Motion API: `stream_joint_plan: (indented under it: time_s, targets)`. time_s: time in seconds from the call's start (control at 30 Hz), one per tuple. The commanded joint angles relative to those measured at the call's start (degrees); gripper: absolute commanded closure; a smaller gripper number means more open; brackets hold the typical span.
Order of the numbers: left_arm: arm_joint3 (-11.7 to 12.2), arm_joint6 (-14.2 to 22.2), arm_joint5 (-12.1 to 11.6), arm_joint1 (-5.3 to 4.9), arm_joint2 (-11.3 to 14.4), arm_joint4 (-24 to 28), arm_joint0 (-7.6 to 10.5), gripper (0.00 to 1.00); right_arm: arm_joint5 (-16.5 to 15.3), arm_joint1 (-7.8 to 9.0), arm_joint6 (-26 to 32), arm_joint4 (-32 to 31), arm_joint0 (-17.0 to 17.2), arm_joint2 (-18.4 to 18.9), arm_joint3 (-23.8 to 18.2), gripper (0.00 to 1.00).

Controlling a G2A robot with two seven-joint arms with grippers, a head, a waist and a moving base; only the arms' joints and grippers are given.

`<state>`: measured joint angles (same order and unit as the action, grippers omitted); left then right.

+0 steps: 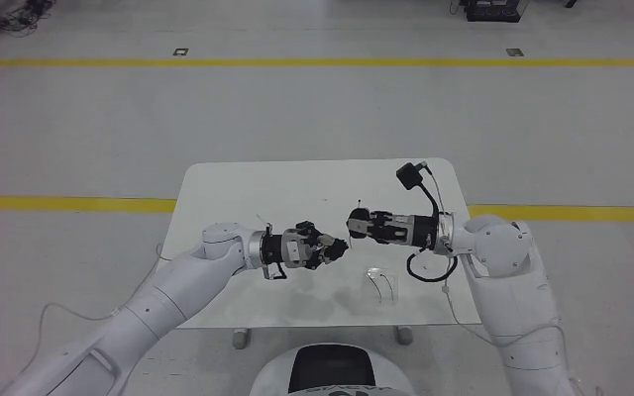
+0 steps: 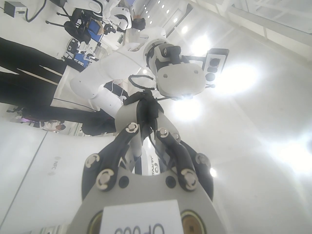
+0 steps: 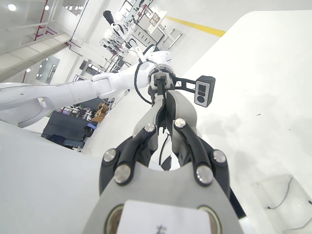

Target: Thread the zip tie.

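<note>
Right gripper (image 3: pixel 163 102) clamped down tight, black pads pinching a thin black strap, taken as the zip tie (image 3: pixel 161 90); strap's long axis runs across the fingers, up and away from the robot. Left gripper closed on something dark at its tips too, looks like the tie's other end, hard to separate from the black pads. Both hang above the table (image 1: pixel 223 188), tip to tip, nearly touching, so the tie sits in the small gap between them, off the table. From above, right tips lie slightly farther from the robot than left tips, so ends look a bit offset; threading likely needs them lined up on that one axis first. Clear plastic piece (image 1: pixel 379 284) on table near front edge, by right arm. Yellow floor line (image 1: pixel 317 62) far behind
</note>
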<state>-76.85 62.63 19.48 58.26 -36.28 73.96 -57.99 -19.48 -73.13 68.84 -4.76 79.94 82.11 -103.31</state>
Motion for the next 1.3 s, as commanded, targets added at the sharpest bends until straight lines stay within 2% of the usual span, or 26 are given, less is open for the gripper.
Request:
stream_joint_plan:
  time_s: [0.0,0.13,0.33,0.83,1.27]
  targets:
    - [0.02,-0.21,0.0,-0.19,0.56,0.81,0.15,1.0,0.0,0.23,-0.68,0.18,0.06,-0.29,-0.53,1.0]
    - [-0.18,-0.36,0.0,-0.53,1.13,1.6,0.42,1.0,0.0,0.3,-0.95,0.36,0.1,-0.32,-0.65,1.0]
    - [-0.18,-0.36,0.0,-0.53,1.13,1.6,0.42,1.0,0.12,0.39,-2.46,-0.45,0.41,-0.87,-0.95,1.0]
    - [-0.18,-0.36,0.0,-0.53,1.13,1.6,0.42,1.0,0.0,1.9,-5.79,-3.35,1.03,-2.75,-2.65,1.0]
    - [-0.18,-0.36,0.0,-0.53,1.13,1.6,0.42,1.0,0.0,3.35,-7.19,-3.22,2.08,-2.49,-4.07,1.0]
